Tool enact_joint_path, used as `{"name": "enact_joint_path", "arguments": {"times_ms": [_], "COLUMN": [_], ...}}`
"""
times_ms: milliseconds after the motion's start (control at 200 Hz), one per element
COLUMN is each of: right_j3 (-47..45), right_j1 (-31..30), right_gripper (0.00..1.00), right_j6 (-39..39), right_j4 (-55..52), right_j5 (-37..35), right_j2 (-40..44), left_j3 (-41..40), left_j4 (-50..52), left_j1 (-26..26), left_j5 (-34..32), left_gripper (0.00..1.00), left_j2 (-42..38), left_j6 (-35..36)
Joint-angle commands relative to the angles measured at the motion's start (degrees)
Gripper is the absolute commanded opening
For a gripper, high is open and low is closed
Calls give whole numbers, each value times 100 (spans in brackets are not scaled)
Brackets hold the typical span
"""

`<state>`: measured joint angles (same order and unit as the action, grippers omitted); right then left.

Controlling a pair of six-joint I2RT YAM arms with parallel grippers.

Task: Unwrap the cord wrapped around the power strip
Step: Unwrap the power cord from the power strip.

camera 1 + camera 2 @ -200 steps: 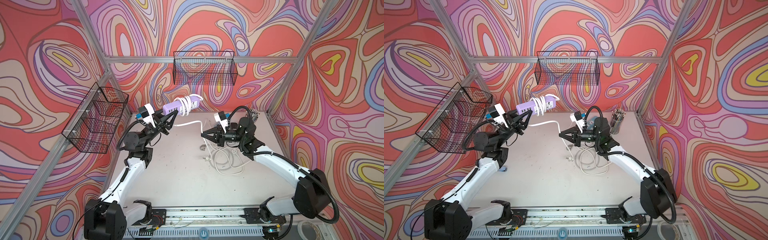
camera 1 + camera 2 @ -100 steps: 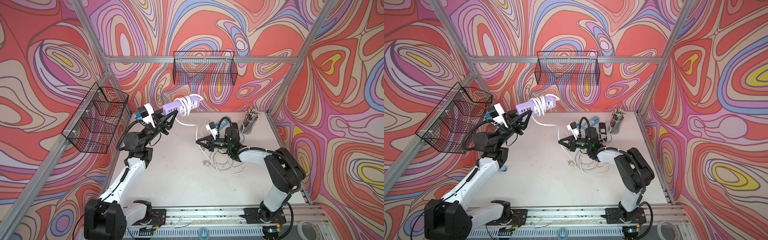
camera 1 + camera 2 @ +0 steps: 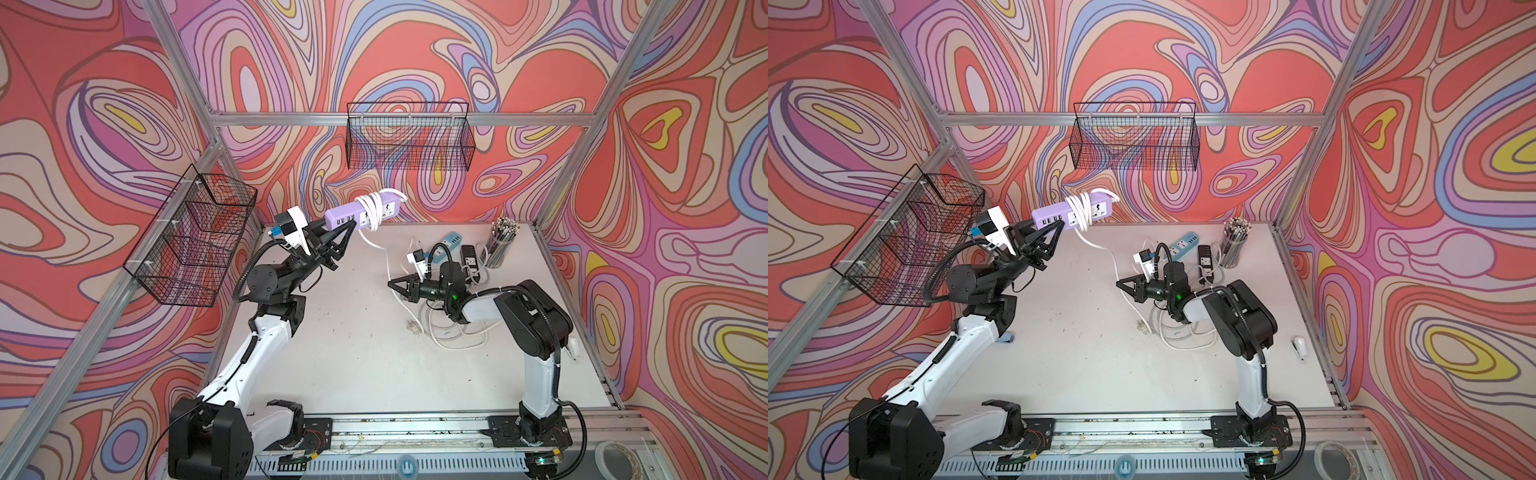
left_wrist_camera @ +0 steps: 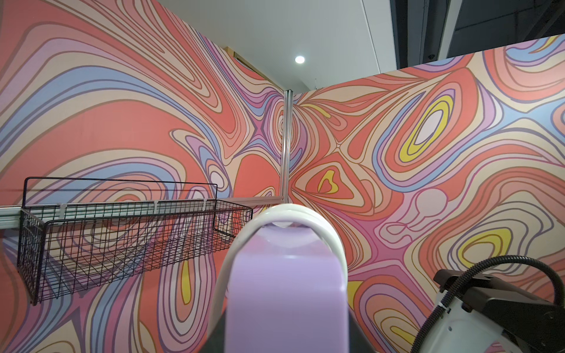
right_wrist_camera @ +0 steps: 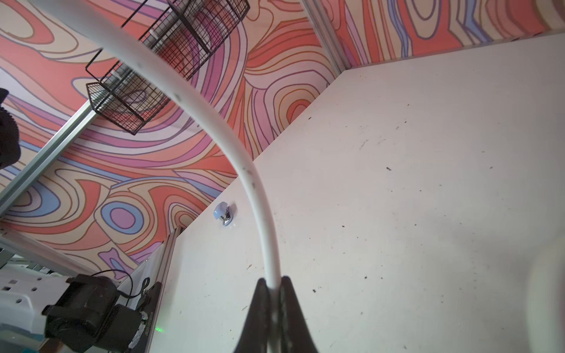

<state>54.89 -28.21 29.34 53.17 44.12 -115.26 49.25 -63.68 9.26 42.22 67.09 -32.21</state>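
Jaws grip power strip point(image 3: 341, 216), cord point(image 5: 260, 195); speckled white table point(image 3: 353, 357), swirled walls point(image 3: 415, 54).

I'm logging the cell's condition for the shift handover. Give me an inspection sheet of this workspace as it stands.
Surface: white table, scuffed and speckled.
Job's things: purple power strip is held in the air. The white cord is coiled several turns around it, and its free length hangs down to the right gripper.
Clutter: blue power strip, black power strip and pencil cup at the far right corner; small white item near the right edge.
Grippers: left gripper shut on the purple power strip's end; right gripper shut on the white cord.
Cables: loose cord loops and a plug lie under the right arm.
Surroundings: back-wall wire basket, left-wall wire basket, patterned walls.
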Motion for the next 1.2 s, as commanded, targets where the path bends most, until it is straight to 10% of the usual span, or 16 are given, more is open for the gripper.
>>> {"name": "enact_joint_path", "arguments": {"times_ms": [0, 681, 957, 1192], "right_j3": [44, 1418, 989, 800], "right_j1": [27, 156, 217, 213], "right_gripper": [0, 0, 97, 98], "right_j6": [-305, -496, -693, -1238], "right_j4": [-320, -916, -716, -1184], "right_j5": [-704, -1579, -998, -839], "right_j2": [69, -921, 27, 1309], "left_j3": [56, 14, -1, -3], "left_j4": [-831, -892, -854, -834], "left_j1": [-39, -30, -34, -29], "left_j5": [-47, -38, -21, -16], "left_gripper": [0, 0, 0, 0], "left_j2": [-107, -51, -26, -28], "left_j6": [-150, -213, -171, -172]}}
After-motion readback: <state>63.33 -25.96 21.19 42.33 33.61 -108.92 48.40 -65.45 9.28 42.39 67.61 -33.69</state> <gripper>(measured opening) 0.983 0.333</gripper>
